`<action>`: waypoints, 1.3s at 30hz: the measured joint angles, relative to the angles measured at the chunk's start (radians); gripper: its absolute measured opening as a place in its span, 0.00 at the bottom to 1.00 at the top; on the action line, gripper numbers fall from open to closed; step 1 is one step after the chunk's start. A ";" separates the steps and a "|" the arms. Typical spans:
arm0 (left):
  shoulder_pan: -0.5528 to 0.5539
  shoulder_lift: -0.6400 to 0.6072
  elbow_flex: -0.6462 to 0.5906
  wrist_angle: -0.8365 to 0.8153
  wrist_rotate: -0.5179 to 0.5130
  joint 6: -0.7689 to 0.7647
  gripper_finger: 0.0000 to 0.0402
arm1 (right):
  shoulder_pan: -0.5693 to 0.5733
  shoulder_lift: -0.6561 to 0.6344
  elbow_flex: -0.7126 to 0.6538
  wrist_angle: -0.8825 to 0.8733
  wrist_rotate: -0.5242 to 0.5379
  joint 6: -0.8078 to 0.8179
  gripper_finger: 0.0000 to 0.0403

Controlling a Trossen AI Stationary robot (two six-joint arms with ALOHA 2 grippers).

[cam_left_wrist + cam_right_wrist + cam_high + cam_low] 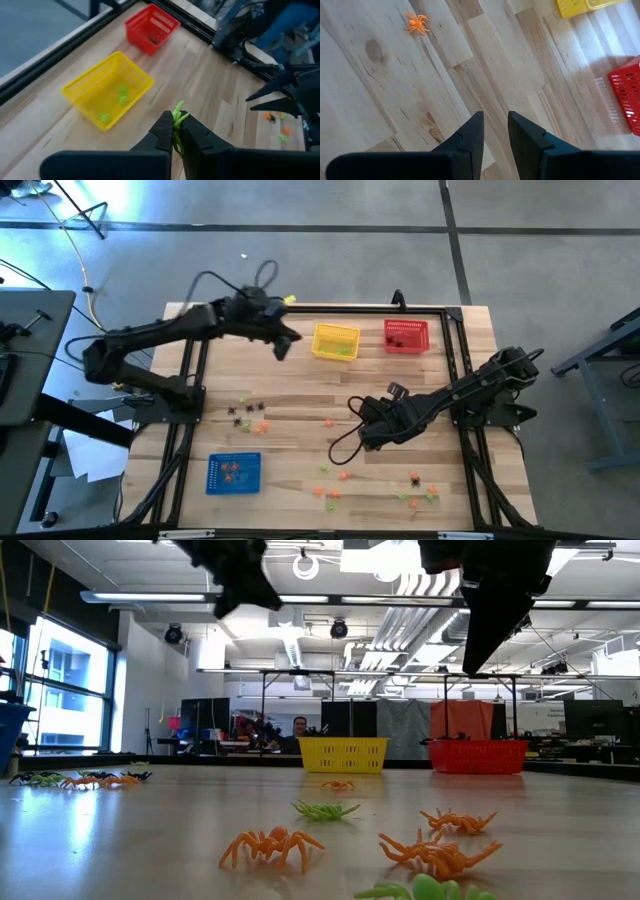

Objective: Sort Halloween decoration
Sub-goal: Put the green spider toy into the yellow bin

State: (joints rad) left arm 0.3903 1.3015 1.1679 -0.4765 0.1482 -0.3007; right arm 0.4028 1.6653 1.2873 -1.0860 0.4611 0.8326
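Observation:
My left gripper [284, 345] hangs above the table's far side, just left of the yellow basket [336, 341], shut on a light green spider trinket [178, 109]. The yellow basket [107, 90] holds a few green trinkets; the red basket [406, 335] beside it holds dark ones, and the blue basket [234, 472] at the near left holds orange ones. Orange, green and black trinkets [248, 413] lie loose on the wood. My right gripper [495, 117] hovers open over bare wood at mid-table, nothing between its fingers; an orange spider [416, 23] lies ahead of it. My left gripper pinches the green spider between its two fingertips [165, 127]. The spider's legs [180, 106] stick out past the fingertips. The fingers slant down toward the table, and the trinket is lifted clear of it.
A black frame [452, 340] runs around the work area. More trinkets lie near the front edge [418, 490] and in the low view's foreground [270, 843]. A cable [345, 442] loops above the wood from the right arm's wrist. A person [299, 726] sits far behind the table.

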 joint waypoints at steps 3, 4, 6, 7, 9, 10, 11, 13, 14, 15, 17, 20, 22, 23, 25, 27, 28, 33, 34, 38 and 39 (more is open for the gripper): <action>-0.009 0.085 0.000 0.113 -0.002 0.022 0.01 | -0.004 0.000 0.000 0.007 -0.001 0.000 0.21; -0.004 0.117 0.000 0.146 -0.002 0.030 0.01 | -0.004 0.000 0.000 0.007 -0.002 0.000 0.21; 0.011 0.189 0.000 0.205 -0.005 0.041 0.01 | -0.004 0.000 0.000 0.007 -0.003 0.000 0.21; 0.020 0.224 0.000 0.233 -0.005 0.041 0.01 | -0.004 0.000 0.000 0.007 -0.005 0.000 0.21; 0.042 0.291 0.000 0.286 -0.005 0.041 0.01 | -0.004 0.000 0.000 0.007 -0.009 0.001 0.21; 0.054 0.322 0.000 0.307 -0.005 0.041 0.01 | -0.004 0.000 0.000 0.007 -0.011 0.001 0.21; 0.066 0.355 0.000 0.325 -0.005 0.041 0.01 | -0.004 0.000 0.000 0.007 -0.018 0.002 0.21; 0.086 0.413 0.000 0.333 -0.005 0.041 0.01 | -0.004 0.000 0.000 0.007 -0.028 0.003 0.21; 0.094 0.440 0.000 0.340 -0.007 0.040 0.01 | -0.004 0.000 0.000 0.007 -0.029 0.003 0.21; 0.101 0.465 0.000 0.346 -0.008 0.040 0.01 | -0.004 0.000 0.000 0.007 -0.029 0.003 0.21; 0.109 0.506 0.000 0.349 -0.008 0.041 0.01 | -0.004 0.000 0.000 0.007 -0.029 0.003 0.21; 0.113 0.555 0.000 0.357 -0.004 0.041 0.01 | -0.004 0.000 0.000 0.007 -0.030 0.003 0.21; 0.113 0.568 0.000 0.366 -0.003 0.041 0.01 | -0.004 0.000 0.000 0.007 -0.032 -0.002 0.21; 0.113 0.568 0.000 0.374 -0.003 0.043 0.01 | -0.004 0.000 0.000 0.007 -0.032 -0.002 0.21; 0.113 0.568 0.000 0.380 -0.003 0.060 0.02 | -0.004 0.000 0.000 0.007 -0.032 -0.003 0.21; 0.111 0.565 0.000 0.375 -0.003 0.088 0.05 | -0.004 0.000 0.000 0.007 -0.032 -0.003 0.21; 0.109 0.564 0.000 0.377 -0.003 0.103 0.07 | -0.004 0.000 0.000 0.007 -0.032 -0.003 0.21; 0.097 0.563 0.000 0.377 -0.001 0.132 0.16 | -0.004 0.000 0.000 0.008 -0.032 -0.003 0.21; 0.093 0.563 0.000 0.378 -0.001 0.142 0.18 | -0.004 0.000 0.000 0.008 -0.032 -0.003 0.21; 0.079 0.563 0.012 0.367 -0.001 0.183 0.26 | -0.004 0.000 0.000 0.008 -0.032 -0.003 0.21; 0.077 0.563 0.023 0.363 -0.001 0.181 0.27 | -0.004 0.000 0.000 0.008 -0.032 -0.003 0.21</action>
State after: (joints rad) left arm 0.4678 1.8648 1.1906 -0.1136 0.1474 -0.1195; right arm 0.3988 1.6653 1.2873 -1.0779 0.4294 0.8295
